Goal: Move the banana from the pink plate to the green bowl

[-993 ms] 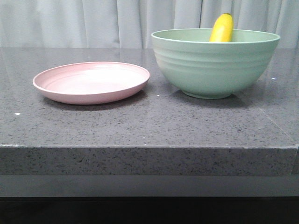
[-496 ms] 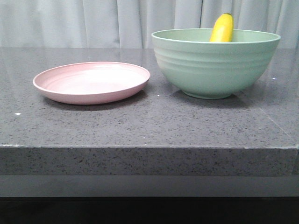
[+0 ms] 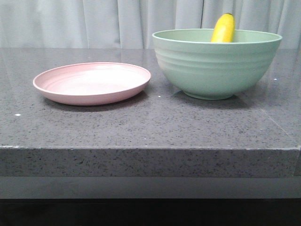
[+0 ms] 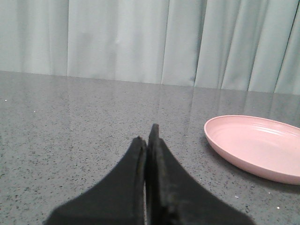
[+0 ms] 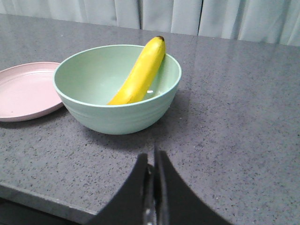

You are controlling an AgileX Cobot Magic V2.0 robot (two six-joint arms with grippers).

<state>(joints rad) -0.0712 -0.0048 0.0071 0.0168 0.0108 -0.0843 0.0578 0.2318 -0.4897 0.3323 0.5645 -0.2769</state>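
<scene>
The banana (image 3: 224,28) leans inside the green bowl (image 3: 216,63), its dark tip rising above the far rim; the right wrist view shows the banana (image 5: 139,72) resting against the wall of the bowl (image 5: 117,89). To the bowl's left sits the pink plate (image 3: 92,82) with nothing on it, also seen as the plate (image 4: 258,146) and the plate (image 5: 23,91). My left gripper (image 4: 146,136) is shut and holds nothing, left of the plate. My right gripper (image 5: 153,157) is shut and holds nothing, short of the bowl.
The grey speckled stone table (image 3: 150,127) has its front edge close to the camera. A pale curtain (image 3: 94,21) hangs behind the table. Neither arm shows in the front view.
</scene>
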